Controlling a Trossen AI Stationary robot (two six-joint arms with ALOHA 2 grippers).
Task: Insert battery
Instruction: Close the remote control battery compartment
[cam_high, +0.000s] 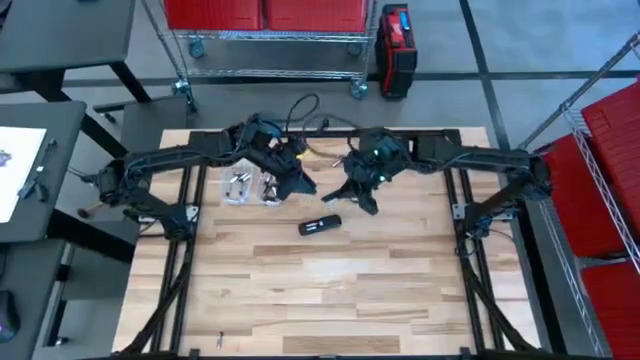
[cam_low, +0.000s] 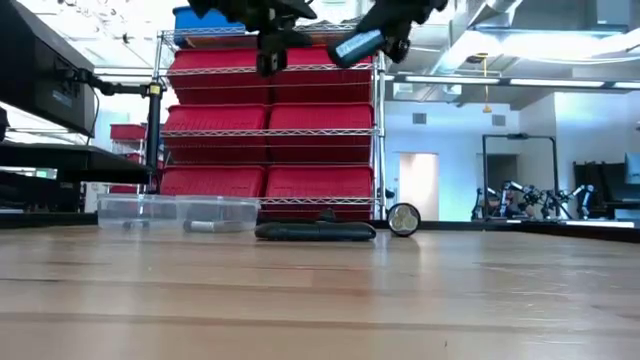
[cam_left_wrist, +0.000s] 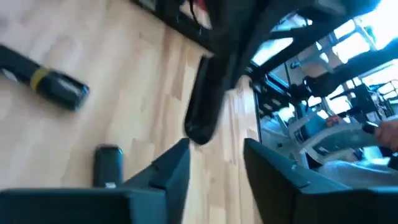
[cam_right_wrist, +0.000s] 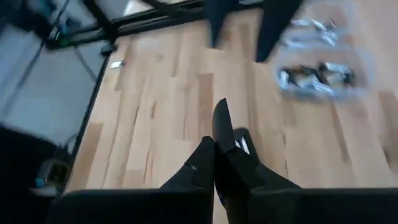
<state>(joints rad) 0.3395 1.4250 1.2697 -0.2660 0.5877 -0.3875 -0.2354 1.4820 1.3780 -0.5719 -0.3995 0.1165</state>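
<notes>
A black remote (cam_high: 320, 225) lies flat on the wooden table near its middle; it also shows in the low view (cam_low: 315, 232). Two clear tubs of batteries (cam_high: 250, 187) stand to its far left. My left gripper (cam_left_wrist: 214, 171) hovers open above the table between tubs and remote. My right gripper (cam_right_wrist: 214, 152) hovers shut well above the table. A narrow dark tip (cam_right_wrist: 221, 118) reaches past its fingers; I cannot tell whether that is a finger or a held piece. In the low view both grippers hang well clear of the tabletop. My right gripper has its fingers together, and I cannot tell whether they hold anything. It is clear of the remote and the table.
The right arm's dark fingers (cam_left_wrist: 200, 109) cross close in front of my left gripper. A small round thing (cam_low: 403, 218) stands just right of the remote. A black rod with a yellow band (cam_left_wrist: 53, 87) lies on the wood. Bare tabletop (cam_high: 330, 290) spreads toward the near edge.
</notes>
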